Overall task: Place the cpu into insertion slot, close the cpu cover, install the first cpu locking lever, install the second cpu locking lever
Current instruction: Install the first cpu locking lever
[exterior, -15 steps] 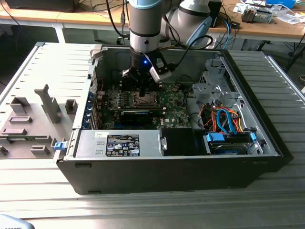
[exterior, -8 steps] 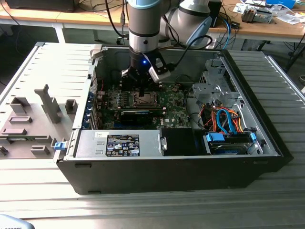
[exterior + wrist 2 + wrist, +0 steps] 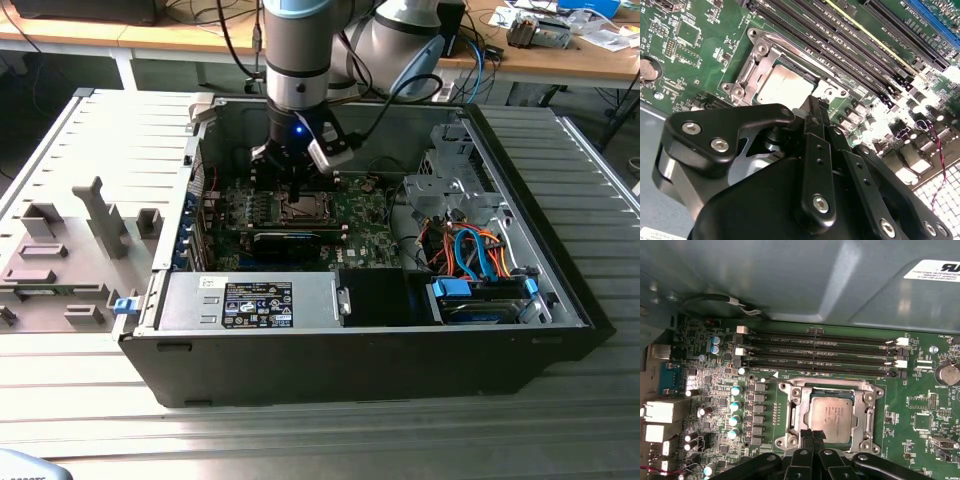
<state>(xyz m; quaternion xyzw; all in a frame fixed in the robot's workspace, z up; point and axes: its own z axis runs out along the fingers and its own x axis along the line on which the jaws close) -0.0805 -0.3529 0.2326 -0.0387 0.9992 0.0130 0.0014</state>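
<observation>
Right, the gripper (image 3: pixel 810 436) hangs just over the left side of the insertion slot (image 3: pixel 867 412), fingers pressed together with nothing between them. The cpu (image 3: pixel 830 418) lies flat inside the slot, pale face up, and the cpu cover (image 3: pixel 767 47) frames it. Around that spreads the green motherboard (image 3: pixel 920 425), with long black memory slots (image 3: pixel 820 351) beside the socket, all inside the open computer case (image 3: pixel 560 270).

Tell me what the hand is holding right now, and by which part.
Nothing that I can see: the cpu sits in the insertion slot, and the hand is at the slot's edge, apparently shut and empty.
</observation>
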